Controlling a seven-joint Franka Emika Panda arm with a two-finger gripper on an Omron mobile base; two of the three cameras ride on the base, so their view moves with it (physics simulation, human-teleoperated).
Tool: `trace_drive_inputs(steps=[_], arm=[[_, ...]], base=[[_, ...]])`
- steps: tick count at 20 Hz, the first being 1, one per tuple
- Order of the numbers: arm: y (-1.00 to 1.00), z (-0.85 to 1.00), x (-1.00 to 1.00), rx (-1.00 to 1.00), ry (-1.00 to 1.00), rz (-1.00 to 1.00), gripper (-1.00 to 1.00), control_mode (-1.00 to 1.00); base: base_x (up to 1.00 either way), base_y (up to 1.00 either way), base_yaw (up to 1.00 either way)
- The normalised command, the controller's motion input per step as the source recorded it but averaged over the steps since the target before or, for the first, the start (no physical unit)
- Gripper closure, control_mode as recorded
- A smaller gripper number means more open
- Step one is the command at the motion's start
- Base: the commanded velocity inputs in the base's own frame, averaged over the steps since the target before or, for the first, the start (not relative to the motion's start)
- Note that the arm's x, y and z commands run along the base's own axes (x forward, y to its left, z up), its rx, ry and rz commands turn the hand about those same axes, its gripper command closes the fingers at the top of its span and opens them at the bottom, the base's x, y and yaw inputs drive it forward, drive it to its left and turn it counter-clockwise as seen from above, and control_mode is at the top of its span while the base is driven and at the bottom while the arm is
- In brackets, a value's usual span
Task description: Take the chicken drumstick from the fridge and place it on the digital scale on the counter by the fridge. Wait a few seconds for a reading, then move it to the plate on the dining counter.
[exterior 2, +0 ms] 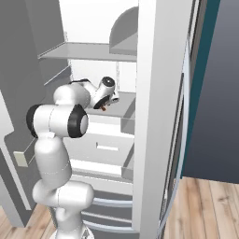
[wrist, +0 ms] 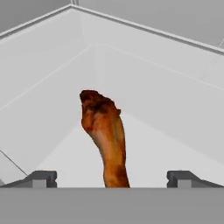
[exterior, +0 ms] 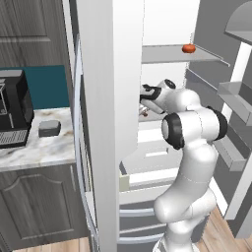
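As seen along the hand (wrist: 112,183), the chicken drumstick (wrist: 104,131) lies dead ahead on the fridge (exterior: 110,98) shelf. Its long axis runs away from the hand, thin end nearest, between fingers (wrist: 41,178) spread wide and empty.

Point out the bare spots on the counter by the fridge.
Counter: bare marble in front of the scale, out to the front edge and toward the fridge. The back left is crowded by the coffee machine.

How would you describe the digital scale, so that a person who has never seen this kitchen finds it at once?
Start at the open fridge and look to the marble counter beside it. The digital scale is the low, flat grey block there, next to the tall black coffee machine.
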Motion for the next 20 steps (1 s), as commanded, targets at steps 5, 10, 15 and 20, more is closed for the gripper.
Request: trace_drive_inputs(steps=[5, 10, 15, 20], arm=[[0.01, -0.30, 0.45, 0.00, 0.01, 0.00, -1.00, -1.00], [0.09, -0.34, 0.34, 0.00, 0.03, 0.01, -1.00, -1.00], [0.22, -0.44, 0.12, 0.00, 0.05, 0.00, 1.00, -1.00], [0.34, -0.53, 0.01, 0.00, 0.07, 0.00, 1.00, -1.00]], base=[[0.00, 0.00, 0.00], [0.00, 0.00, 0.00], [0.00, 0.00, 0.00], [0.00, 0.00, 0.00]])
